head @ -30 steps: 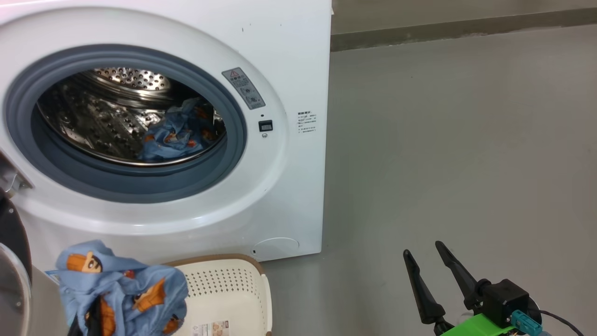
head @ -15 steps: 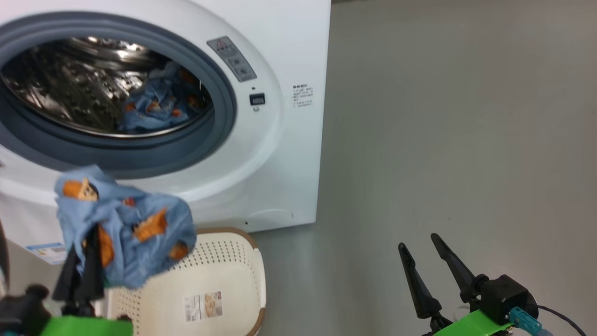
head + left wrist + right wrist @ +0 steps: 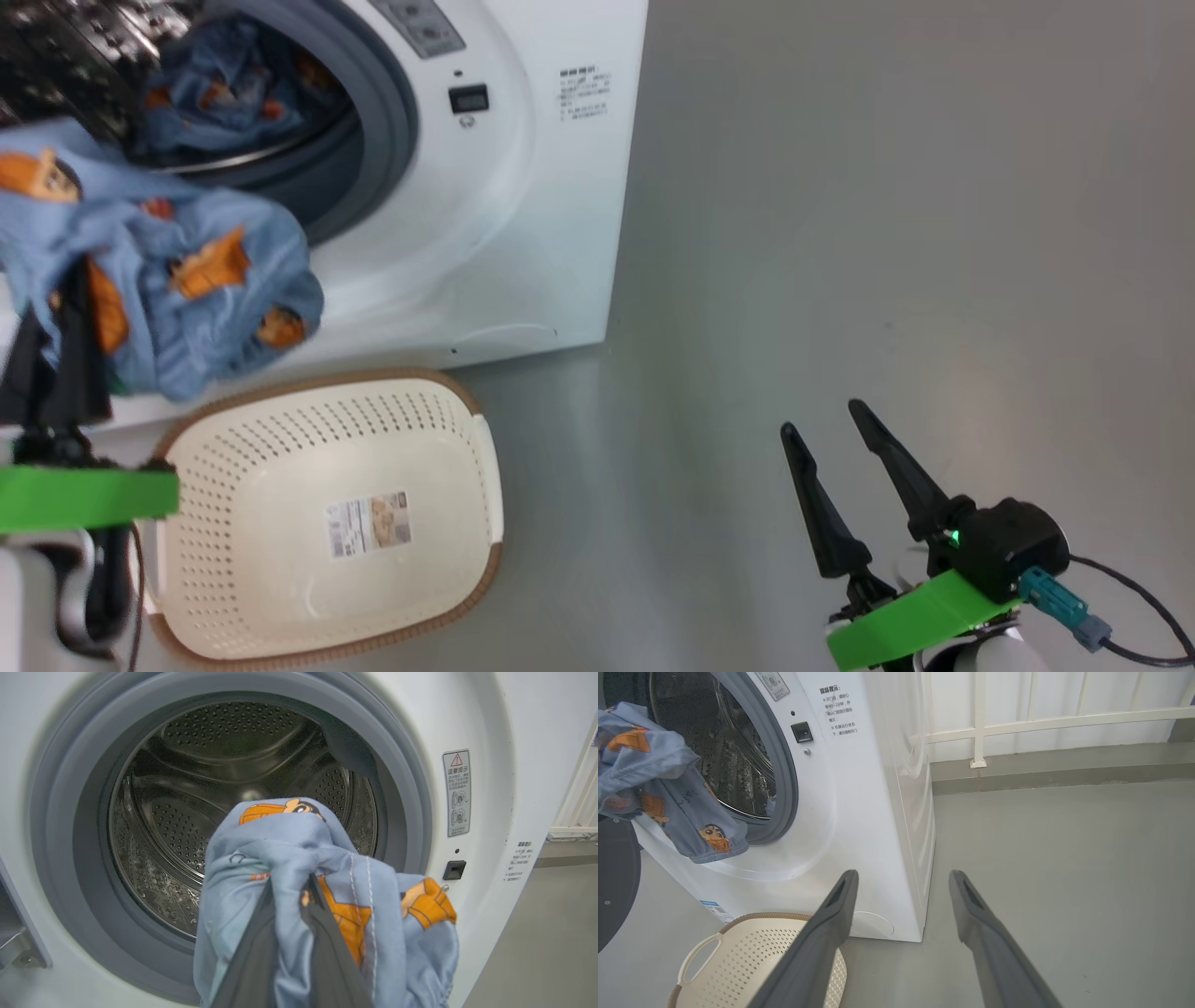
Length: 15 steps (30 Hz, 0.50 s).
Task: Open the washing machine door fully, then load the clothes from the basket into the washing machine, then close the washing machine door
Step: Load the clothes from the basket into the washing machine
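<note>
Clothes (image 3: 187,308), blue with orange figures, bunched at upper left; left tool (image 3: 290,886) clamps them; right tool (image 3: 822,415) wide, empty.

A smooth grey floor (image 3: 887,233) spreads wide, matte, with a soft pale sheen in places and a few faint dark specks. In the right wrist view a low grey kerb (image 3: 1055,772), slightly darker than the floor, runs along its far edge. A white railing (image 3: 978,718) of upright posts and one horizontal bar stands on that kerb, with a pale white surface behind it.
</note>
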### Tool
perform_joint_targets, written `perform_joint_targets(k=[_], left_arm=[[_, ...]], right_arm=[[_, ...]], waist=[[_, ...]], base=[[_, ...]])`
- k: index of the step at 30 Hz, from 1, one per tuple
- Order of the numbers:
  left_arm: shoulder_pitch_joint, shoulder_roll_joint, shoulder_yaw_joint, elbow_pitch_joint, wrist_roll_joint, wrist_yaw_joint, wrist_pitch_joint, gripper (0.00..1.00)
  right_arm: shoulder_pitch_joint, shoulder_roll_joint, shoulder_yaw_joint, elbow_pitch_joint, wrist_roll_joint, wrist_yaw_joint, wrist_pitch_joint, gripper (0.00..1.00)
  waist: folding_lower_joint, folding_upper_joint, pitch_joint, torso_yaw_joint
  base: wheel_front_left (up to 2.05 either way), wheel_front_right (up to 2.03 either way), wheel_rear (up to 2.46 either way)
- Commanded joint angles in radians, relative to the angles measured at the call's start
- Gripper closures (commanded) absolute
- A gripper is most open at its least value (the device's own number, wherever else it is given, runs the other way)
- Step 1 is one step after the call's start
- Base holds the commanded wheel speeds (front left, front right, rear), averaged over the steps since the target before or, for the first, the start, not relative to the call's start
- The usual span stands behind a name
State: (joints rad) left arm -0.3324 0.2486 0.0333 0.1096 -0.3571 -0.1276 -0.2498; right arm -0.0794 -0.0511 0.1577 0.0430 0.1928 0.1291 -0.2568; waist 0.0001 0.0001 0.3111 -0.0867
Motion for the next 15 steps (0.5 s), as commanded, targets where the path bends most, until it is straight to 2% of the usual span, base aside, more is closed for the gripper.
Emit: perform_joint_targets(k=[1,15], left_arm=[[-0.055,0.05,0.033,-0.015,-0.01,-0.003,-0.012,1.0],[-0.271,0.15,-0.01,0.071,-0.059,-0.003,-0.012,1.0]], right_arm=[[-0.03,0.001,0.034,-0.034,0.0,0.002,-0.005,0.0],[-0.087,0.001,0.068,-0.06,0.011,0.002,-0.005,0.0]], waist=[[-0.0001,-0.0001,0.081,-0.018],[-0.0001,-0.0001,0.229,-0.049]], base=[[0.0,0.0,0.0],[0.0,0.0,0.0]])
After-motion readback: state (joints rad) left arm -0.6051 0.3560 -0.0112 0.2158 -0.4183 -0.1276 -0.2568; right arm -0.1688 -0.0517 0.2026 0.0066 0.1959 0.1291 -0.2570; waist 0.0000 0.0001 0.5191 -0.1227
